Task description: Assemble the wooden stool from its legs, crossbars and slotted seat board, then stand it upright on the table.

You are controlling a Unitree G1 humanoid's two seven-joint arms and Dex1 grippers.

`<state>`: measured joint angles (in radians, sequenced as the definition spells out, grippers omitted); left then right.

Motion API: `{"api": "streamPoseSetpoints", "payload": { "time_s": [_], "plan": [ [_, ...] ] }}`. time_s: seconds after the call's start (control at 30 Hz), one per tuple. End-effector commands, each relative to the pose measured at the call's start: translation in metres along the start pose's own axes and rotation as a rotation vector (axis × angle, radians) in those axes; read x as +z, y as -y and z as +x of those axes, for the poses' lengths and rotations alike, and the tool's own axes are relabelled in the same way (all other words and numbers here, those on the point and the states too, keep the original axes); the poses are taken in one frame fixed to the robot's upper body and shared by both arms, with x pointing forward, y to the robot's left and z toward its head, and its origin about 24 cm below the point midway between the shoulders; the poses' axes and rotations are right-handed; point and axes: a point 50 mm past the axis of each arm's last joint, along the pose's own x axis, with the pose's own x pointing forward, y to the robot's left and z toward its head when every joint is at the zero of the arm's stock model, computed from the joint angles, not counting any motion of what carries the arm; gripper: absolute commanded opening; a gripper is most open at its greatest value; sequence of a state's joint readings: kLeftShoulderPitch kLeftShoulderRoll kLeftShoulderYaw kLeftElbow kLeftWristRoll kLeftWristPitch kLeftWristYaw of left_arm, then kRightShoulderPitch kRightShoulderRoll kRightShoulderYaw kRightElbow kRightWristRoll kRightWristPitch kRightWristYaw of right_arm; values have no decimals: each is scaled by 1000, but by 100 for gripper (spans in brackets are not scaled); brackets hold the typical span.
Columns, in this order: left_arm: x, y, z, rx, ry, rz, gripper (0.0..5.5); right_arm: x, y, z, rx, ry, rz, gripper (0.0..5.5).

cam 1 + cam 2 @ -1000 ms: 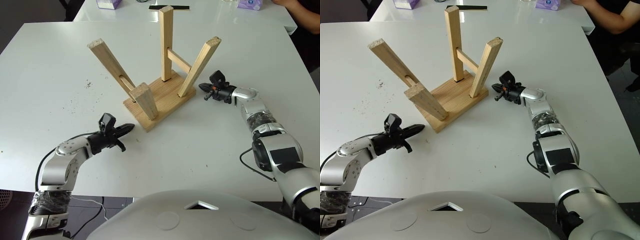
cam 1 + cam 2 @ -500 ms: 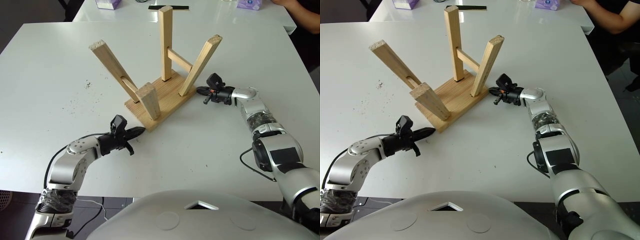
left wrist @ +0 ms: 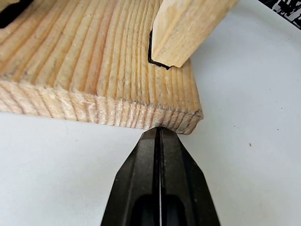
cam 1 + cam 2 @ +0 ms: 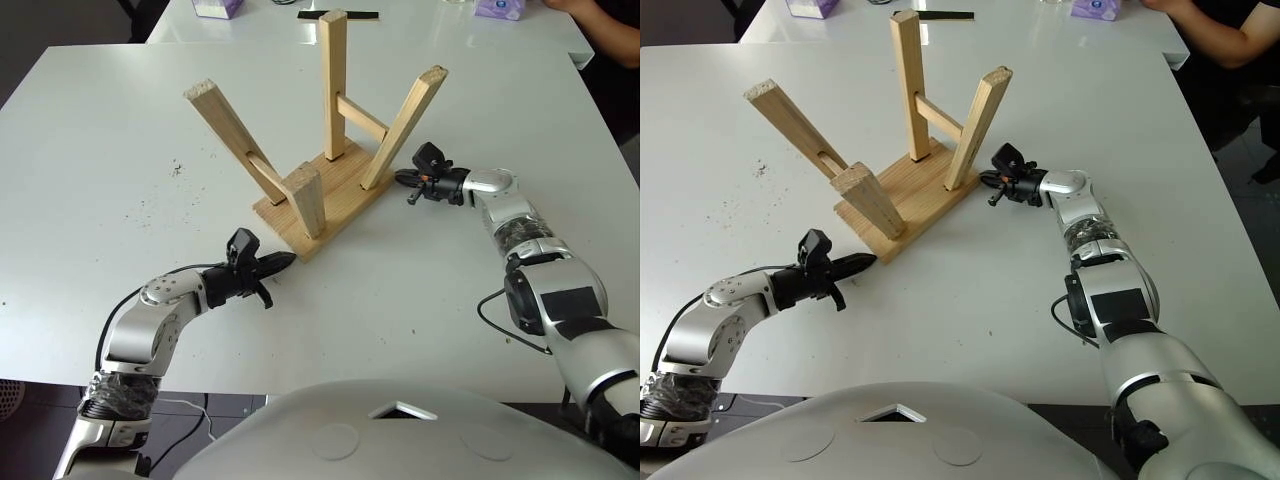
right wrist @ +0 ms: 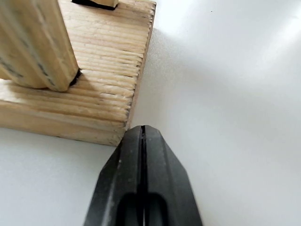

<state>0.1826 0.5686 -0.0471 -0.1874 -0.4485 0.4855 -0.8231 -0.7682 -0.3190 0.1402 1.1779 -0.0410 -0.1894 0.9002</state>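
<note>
Left claw [image 4: 288, 258] and right claw [image 4: 399, 177], both pinched closed, have moved up to the seat board's [image 4: 340, 205] corners.

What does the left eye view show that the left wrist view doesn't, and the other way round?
Left eye view: the whole upside-down stool with four legs up, a crossbar, and the right end effector by its right side. Left wrist view: the left end effector shut, tips at the seat board edge, and a dark slot around one leg. Both: board, that leg, white table.
</note>
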Motion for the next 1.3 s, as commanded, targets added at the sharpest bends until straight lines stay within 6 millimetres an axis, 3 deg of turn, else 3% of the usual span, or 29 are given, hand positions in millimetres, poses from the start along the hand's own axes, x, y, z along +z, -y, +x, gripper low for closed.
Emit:
{"api": "streamPoseSetpoints", "payload": {
  "time_s": [0.03, 0.13, 0.3, 0.5, 0.7, 0.9, 1.17, 1.3],
  "plan": [
    [-9, -2, 5, 45, -45, -15, 1, 1, -16, 4, 173, 40, -16, 0],
    [-9, -9, 4, 86, -46, 2, 1, -4, -19, -7, 241, 65, -14, 0],
    [-8, -13, -1, 118, -30, 11, 1, -19, -42, -34, 366, 79, -25, 0],
    [-12, -21, -15, 174, -54, 24, 1, -25, -55, -52, 320, 70, 3, 0],
    [-15, -22, -13, 170, -52, 28, 1, -32, -74, -62, 290, 63, 53, 0],
    [-22, -14, -12, 159, -46, 13, 1, -28, -64, -68, 190, 62, 52, 0],
    [-19, -22, -11, 179, -43, 24, 1, -29, -56, -61, 148, 37, 27, 0],
    [-18, -26, -11, 180, -46, 30, 1, -25, -43, -65, 107, 39, 8, 0]
  ]
}}
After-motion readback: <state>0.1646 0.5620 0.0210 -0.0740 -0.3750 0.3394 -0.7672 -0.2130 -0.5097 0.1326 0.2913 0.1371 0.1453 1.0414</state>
